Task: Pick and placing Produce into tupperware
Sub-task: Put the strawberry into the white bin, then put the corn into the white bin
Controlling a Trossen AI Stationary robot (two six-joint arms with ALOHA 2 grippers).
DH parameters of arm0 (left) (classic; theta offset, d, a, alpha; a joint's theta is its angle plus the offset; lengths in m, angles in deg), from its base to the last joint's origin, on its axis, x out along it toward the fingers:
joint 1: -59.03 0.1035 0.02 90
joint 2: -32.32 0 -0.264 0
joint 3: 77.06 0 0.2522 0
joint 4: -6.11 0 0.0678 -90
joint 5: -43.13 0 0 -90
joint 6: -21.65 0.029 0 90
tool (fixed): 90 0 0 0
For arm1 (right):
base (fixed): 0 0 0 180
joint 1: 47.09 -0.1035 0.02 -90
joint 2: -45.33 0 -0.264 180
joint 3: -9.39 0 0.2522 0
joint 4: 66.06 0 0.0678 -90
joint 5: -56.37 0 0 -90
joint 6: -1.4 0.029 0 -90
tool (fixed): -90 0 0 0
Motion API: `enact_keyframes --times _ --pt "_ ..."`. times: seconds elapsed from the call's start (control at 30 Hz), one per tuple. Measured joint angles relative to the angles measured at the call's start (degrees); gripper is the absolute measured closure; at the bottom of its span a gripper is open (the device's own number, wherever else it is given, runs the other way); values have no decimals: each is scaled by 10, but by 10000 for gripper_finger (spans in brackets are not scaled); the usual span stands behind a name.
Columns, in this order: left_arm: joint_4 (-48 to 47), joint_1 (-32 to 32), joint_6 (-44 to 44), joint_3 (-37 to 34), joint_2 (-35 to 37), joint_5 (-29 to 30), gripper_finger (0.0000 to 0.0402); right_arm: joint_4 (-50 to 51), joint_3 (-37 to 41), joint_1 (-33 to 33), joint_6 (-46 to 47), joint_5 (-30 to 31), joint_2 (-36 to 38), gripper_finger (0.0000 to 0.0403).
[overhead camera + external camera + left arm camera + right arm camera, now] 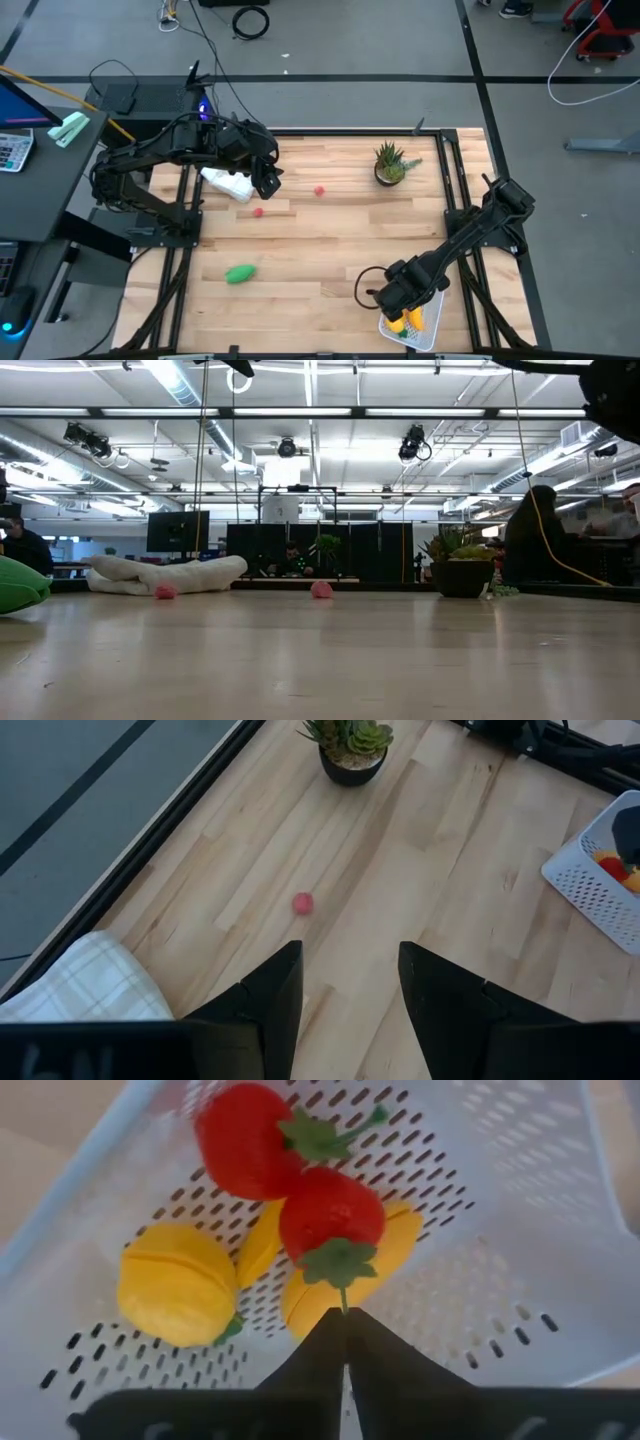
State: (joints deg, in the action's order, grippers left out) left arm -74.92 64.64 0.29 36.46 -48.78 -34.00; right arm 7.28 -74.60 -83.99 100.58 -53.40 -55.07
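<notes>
Tupperware [428, 331] at lower right of the high view, on the worktop [320, 250] near its front edge. Inside: two red strawberries [330, 1215] lying on yellow pieces [178, 1283], on the perforated base. Right end effector [345, 1342] directly above the tupperware, fingers pressed together, stem of one strawberry at the tips; whether pinched or merely touching, cannot tell.

Outside the container: green oblong piece [240, 273] at lower left; two small red round pieces [258, 211] near centre, well apart from each other.

Left end effector [350, 985] at upper left, fingers parted, gripping nothing, beside white checked cloth [228, 183]. Potted plant [391, 165] at upper right.
</notes>
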Motion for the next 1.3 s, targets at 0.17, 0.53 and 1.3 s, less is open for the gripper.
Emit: enact_keyframes --times 0.17,0.53,1.3 --pt "0 0 -4 0 0 0 230 1 1 7 -2 -4 0 341" --pt "0 0 -20 0 -1 0 230 1 -20 45 -4 9 16 244" --pt "44 41 -19 0 -246 -17 230 -4 -61 260 -270 463 198 240"
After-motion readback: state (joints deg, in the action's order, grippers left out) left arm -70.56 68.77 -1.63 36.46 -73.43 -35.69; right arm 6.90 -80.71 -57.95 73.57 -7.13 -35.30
